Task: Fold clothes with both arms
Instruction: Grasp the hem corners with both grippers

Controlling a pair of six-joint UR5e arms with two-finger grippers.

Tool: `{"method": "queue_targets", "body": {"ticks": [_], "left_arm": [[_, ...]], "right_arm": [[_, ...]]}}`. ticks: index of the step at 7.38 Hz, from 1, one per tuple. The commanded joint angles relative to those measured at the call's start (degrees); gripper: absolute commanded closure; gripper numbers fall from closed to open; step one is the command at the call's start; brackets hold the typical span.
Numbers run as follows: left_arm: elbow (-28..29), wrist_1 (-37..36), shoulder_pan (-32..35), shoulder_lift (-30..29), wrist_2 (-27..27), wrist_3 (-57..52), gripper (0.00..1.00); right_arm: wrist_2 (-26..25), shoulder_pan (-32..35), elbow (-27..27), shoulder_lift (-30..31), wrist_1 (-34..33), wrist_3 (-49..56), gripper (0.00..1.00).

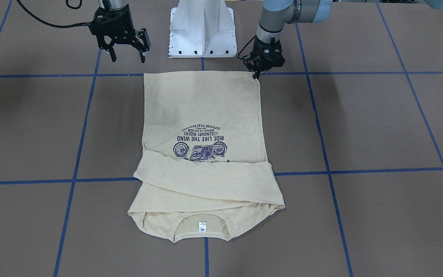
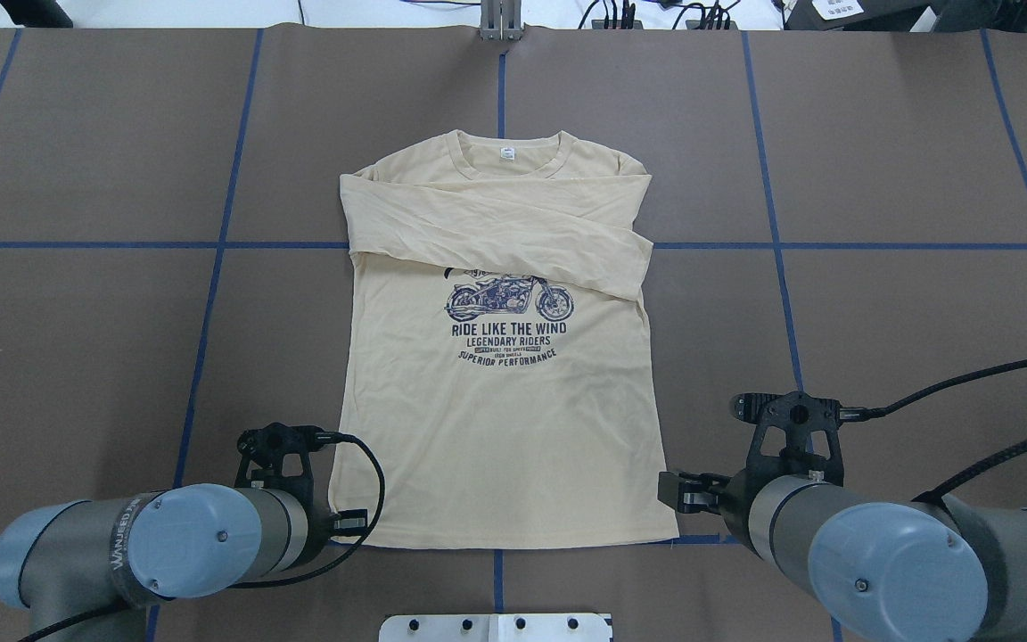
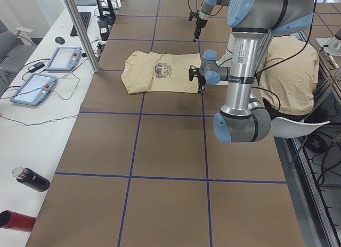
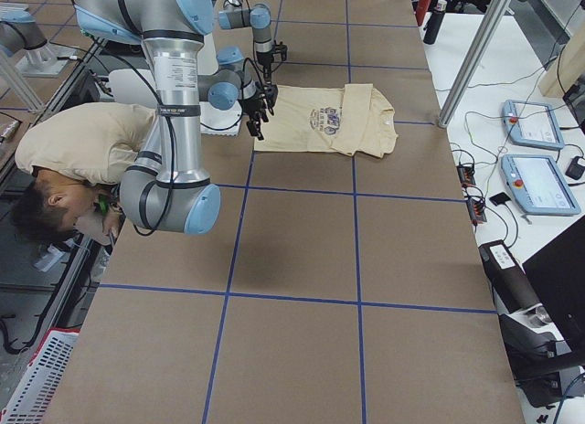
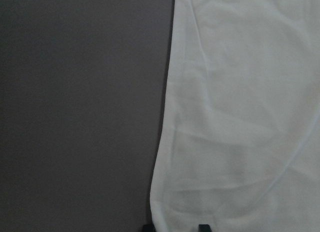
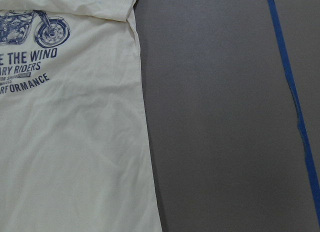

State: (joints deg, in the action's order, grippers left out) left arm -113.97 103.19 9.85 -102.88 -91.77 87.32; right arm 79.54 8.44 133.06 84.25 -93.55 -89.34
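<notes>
Light, limp shirt (image 1: 202, 104): pinch hem corners, one at left gripper (image 1: 257, 76), jaws narrowed, grip unconfirmed; other just beside right gripper (image 1: 127, 58), jaws spread.

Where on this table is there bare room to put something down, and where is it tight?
Bare table flanks the T-shirt on both sides and beyond its collar. Tight: the hem end, where the left gripper meets one corner, the right gripper hangs by the other, pedestal between.

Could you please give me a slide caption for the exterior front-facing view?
Sleeves-folded T-shirt lies flat; left gripper at a hem corner, right gripper hovers open.
</notes>
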Motion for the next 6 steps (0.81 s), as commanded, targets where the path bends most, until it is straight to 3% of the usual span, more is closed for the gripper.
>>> {"method": "queue_targets", "body": {"ticks": [1,4,6], "left_arm": [[-0.9,-0.2,0.1,0.1,0.0,0.8,1.0],[-1.4,-0.2,0.1,-0.7,-0.4,0.7,1.0],[-3.4,-0.3,0.1,-0.7,-0.7,0.7,1.0]], "right_arm": [[0.1,-0.3,-2.6,0.0,1.5,-0.4,0.0],[-6.3,-4.8,-6.8,0.5,7.5,-3.3,0.02],[-10.0,-8.2,-9.6,0.0,7.6,-5.6,0.32]]}}
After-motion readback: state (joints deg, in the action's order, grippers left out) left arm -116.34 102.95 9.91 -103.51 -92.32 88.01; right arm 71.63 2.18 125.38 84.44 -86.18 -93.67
